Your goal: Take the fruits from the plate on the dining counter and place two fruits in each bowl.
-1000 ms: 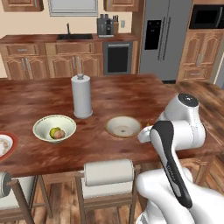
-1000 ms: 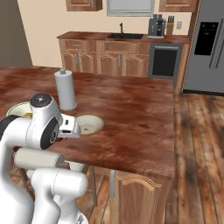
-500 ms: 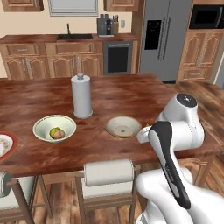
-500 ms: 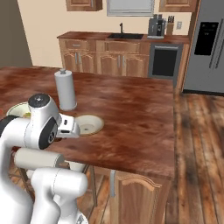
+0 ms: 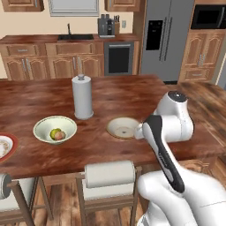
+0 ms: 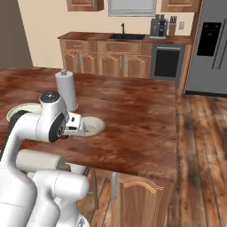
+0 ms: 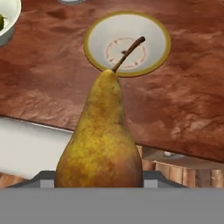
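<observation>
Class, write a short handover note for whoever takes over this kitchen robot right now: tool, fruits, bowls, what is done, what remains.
Tool: shut on a yellow-brown pear, at the near edge of the dark reddish-brown dining counter.
Tan-rimmed shallow bowl: ahead of the pear, no fruit inside.
Deep cream bowl: two small fruits inside.
Red-rimmed white plate: at the left edge.
Done: cream bowl filled.
Left: drop the pear in the tan-rimmed bowl.

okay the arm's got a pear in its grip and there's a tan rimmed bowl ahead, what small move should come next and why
Probably carry the pear forward until it is over the tan-rimmed bowl. The tool is shut on the pear, which still sits short of the bowl, near the dining counter edge. That bowl looks empty; the cream bowl already holds fruit.
</observation>
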